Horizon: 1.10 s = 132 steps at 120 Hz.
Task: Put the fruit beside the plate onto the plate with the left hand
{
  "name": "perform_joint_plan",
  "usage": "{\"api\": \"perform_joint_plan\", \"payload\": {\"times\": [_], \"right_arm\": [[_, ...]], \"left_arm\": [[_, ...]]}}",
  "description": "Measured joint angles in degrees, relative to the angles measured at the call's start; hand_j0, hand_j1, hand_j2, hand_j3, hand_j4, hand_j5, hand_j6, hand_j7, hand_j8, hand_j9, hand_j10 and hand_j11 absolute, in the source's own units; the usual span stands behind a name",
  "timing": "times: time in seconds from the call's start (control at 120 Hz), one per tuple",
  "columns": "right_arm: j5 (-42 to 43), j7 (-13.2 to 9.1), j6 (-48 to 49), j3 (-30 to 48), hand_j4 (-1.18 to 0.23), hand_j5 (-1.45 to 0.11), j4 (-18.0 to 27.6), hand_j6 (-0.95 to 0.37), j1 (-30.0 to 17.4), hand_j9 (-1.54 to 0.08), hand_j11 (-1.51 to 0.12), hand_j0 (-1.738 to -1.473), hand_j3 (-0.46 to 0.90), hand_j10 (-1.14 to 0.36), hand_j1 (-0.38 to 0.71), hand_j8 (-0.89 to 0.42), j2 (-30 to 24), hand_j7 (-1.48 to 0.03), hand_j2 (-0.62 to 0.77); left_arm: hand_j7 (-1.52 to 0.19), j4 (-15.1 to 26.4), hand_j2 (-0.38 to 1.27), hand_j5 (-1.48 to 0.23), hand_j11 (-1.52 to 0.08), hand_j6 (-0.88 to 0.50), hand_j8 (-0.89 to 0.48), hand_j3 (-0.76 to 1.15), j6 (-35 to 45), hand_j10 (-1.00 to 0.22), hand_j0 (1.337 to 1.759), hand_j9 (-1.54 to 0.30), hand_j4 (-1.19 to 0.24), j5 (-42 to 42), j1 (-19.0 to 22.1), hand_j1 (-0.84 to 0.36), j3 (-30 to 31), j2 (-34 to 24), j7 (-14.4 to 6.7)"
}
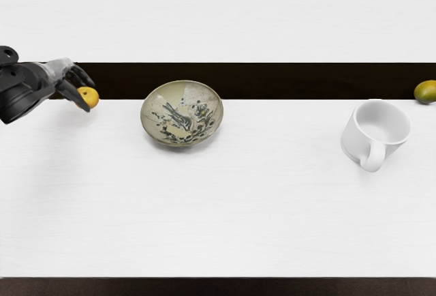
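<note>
**Clerk:** Head view, first entry?

**Onlooker:** Left hand (65,86), its arm coming in from the left edge. The dark fingers (71,95) are curled round the orange fruit (88,97), one above it and one below. From here I take that for a grasp. The fruit sits right at the fingertips, by the far edge of the table (218,228).

**Clerk:** Is it raised off the surface?

**Onlooker:** I cannot tell. It is low in any case.

**Clerk:** Second entry?

**Onlooker:** Plate (182,112), a patterned dish. It lies to the hand's right, near the fruit but apart from it, with bare table between, and a little closer to the robot. The fruit is not on it.

**Clerk:** Sundries?

**Onlooker:** White mug (375,134), well beyond the plate from the hand. Green-yellow fruit (426,91), farthest from the hand, at the right edge. No right hand is showing.

**Clerk:** Which step is this?

**Onlooker:** By my reckoning, the pick-up: the fruit is taken hold of but not yet carried.

**Clerk:** And what does the next move need?

**Onlooker:** Lift the fruit and carry it rightward from where the hand is, high enough to clear the plate's rim. Then lower it over the middle before letting go. A round fruit dropped from any height would likely roll off.
</note>
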<state>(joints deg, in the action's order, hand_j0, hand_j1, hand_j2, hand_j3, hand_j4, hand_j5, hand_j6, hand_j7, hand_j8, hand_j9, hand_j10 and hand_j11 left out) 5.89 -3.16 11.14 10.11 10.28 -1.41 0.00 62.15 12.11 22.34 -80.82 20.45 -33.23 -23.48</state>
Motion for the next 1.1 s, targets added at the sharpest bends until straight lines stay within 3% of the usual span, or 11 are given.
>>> {"api": "perform_joint_plan", "payload": {"times": [1.1], "right_arm": [[0.00, 0.00, -0.02, 0.00, 0.00, 0.00, 0.00, 0.00, 0.00, 0.00, 0.00, -1.658, 0.00, 0.00, -0.35, 0.00, 0.00, 0.00, 0.00]], "left_arm": [[-0.82, 2.47, 0.44, -0.83, -0.82, -0.50, -0.52, 0.00, 0.14, -0.62, 1.658, -0.82, -0.62, -0.01, -4.44, -0.32, -4.99, 10.07, -0.67]]}}
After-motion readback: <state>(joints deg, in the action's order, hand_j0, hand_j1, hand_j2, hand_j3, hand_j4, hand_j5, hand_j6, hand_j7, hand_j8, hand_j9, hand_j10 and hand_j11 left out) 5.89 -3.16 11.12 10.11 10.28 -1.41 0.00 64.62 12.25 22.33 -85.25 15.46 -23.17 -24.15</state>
